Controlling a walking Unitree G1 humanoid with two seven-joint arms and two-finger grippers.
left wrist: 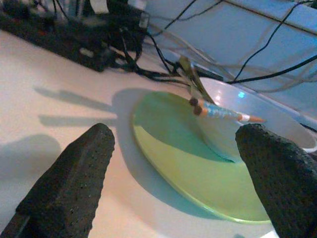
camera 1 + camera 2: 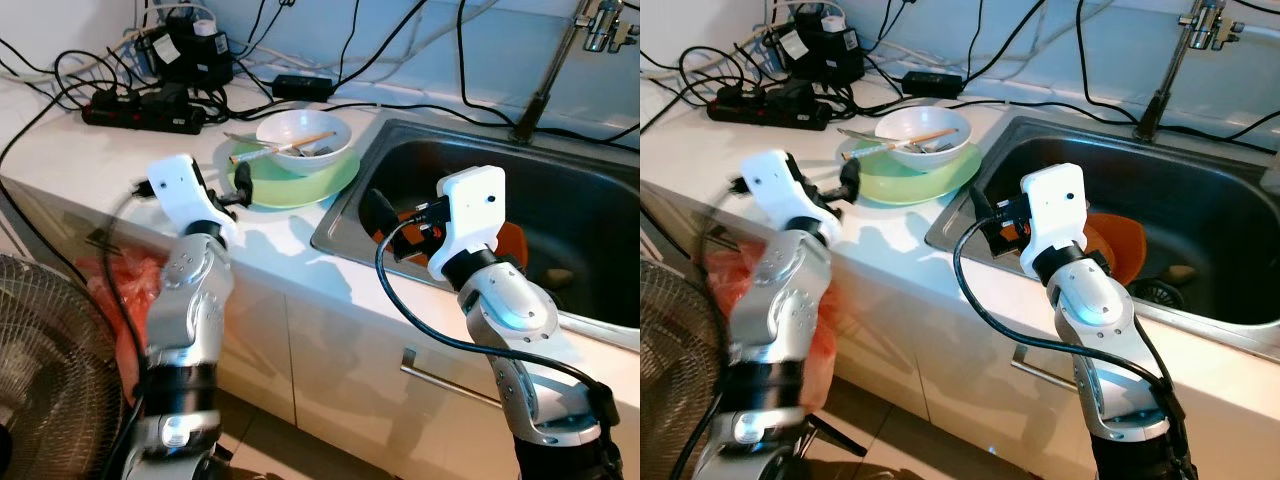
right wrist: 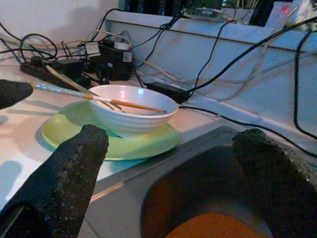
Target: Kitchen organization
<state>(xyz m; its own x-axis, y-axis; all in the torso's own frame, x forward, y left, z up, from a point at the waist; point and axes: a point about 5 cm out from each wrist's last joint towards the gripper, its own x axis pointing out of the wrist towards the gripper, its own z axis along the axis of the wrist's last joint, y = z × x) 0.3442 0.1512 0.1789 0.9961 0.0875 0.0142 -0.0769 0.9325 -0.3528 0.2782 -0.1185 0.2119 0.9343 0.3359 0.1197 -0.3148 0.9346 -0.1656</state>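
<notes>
Lying across the white bowl [image 2: 303, 133], chopsticks [image 2: 283, 148] point leftward (both grippers [image 1: 173, 173] [image 3: 168, 173] spread, empty).

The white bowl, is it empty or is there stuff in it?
Not empty. The white bowl sits upright on the green plate, with chopsticks resting across its rim and something grey inside.

Both silver arms are raised with elbows bent. The left gripper [image 1: 173, 173], with 2 long black textured fingers [image 1: 74, 178] spread wide apart and holding nothing, reaches forward. The right gripper [image 3: 173, 178], on a white wrist housing [image 2: 470, 215], likewise has its 2 black fingers [image 3: 69, 173] parted and unladen.
</notes>
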